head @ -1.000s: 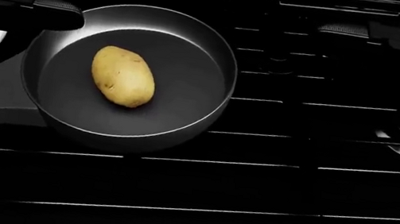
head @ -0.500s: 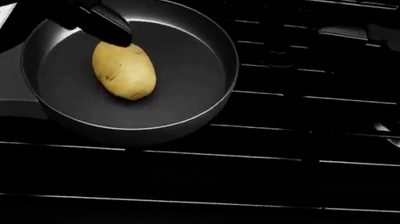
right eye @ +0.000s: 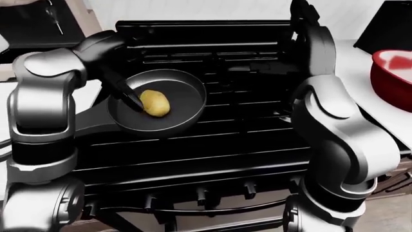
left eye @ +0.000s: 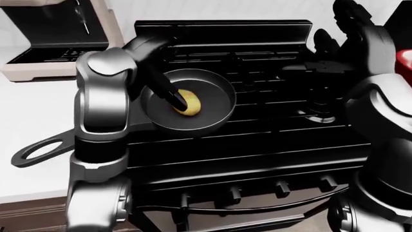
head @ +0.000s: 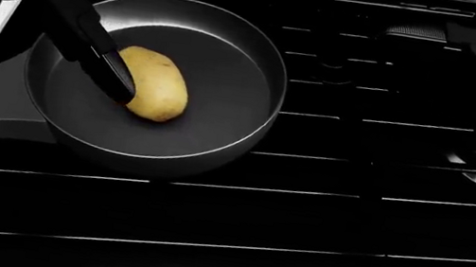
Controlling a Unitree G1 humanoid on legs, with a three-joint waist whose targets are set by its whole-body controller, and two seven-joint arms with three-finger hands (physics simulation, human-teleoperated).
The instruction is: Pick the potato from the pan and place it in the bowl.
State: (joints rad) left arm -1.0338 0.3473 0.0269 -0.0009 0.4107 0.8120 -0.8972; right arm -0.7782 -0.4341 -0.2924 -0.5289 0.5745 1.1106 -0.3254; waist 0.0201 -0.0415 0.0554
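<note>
Potato (head: 153, 83) in pan (head: 218, 137) on stove (head: 349, 216); left hand (head: 102, 54) finger touching potato's left side, grip indeterminate; right hand (left eye: 351, 29) raised, fingers spread; red bowl (right eye: 394, 72) at right.

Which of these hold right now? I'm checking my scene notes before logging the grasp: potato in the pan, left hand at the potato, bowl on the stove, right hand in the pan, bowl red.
1. The potato lies inside the pan. True.
2. A finger of the left hand reaches down along the potato's left side in the head view. True, though whether the fingers have closed round it cannot be told.
3. The bowl stands on the stove. False: it stands on the light counter at the right edge of the right-eye view, beside the stove.
4. The right hand is inside the pan. False: it is raised over the stove's right part, away from the pan.
5. The bowl is red. True.
</note>
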